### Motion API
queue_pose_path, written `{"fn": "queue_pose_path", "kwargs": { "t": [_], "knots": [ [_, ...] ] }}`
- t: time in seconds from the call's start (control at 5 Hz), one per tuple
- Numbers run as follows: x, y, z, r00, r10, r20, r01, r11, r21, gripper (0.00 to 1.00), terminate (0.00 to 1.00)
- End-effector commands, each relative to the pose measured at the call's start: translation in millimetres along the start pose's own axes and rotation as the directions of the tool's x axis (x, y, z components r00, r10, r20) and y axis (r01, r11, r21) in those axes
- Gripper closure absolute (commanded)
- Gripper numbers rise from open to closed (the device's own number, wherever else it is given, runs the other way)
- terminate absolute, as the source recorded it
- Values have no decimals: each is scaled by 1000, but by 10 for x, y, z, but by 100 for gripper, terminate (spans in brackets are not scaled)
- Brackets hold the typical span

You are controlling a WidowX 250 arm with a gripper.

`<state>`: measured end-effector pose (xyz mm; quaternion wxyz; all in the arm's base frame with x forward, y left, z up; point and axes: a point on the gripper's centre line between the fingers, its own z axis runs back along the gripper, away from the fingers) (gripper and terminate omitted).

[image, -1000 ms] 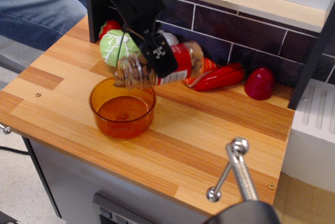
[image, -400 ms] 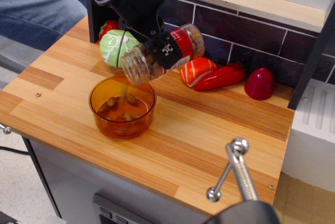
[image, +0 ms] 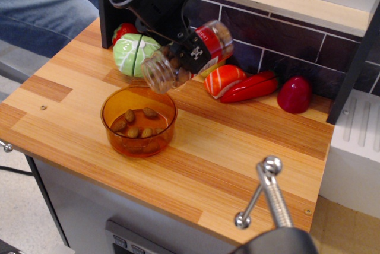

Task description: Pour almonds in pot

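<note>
Orange plastic, translucent, and there's the pot (image: 139, 121) sitting near the front-left of the wooden surface (image: 237, 165) with almonds (image: 138, 128) already lying in it: roughly five or six, though some overlap, so call that an estimate. The gripper (image: 189, 52) is clamped around one clear jar (image: 187, 57), red-labelled, tipped mouth-down to the left, with its open neck hanging just above and behind the pot's far rim. Many nuts look to be left in the jar, from its raised end down towards the neck, but the glare makes that hard to tell.

Now the risks. That mouth sits near the rim rather than over the middle, so I'd judge a late almond could clip the edge and skitter onto the surface. The pot is light and loose; a nudge from the jar neck could shove or tip it.

Behind the action: one green cabbage (image: 135, 53), one salmon-striped toy (image: 224, 79), one long red pepper (image: 250, 86), one dark red rounded toy (image: 295, 94), and a red piece (image: 123, 31) peeking behind the cabbage.
</note>
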<state>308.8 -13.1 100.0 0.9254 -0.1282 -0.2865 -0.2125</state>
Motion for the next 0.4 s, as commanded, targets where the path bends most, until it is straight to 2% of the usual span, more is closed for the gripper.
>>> {"fn": "queue_pose_path", "kwargs": {
  "t": [0.0, 0.2],
  "knots": [
    [161, -72, 179, 989, 16, 146, -31, 995, 100, 100, 0],
    [160, -58, 157, 984, 27, 173, -54, 987, 150, 100, 100]
  ]
}}
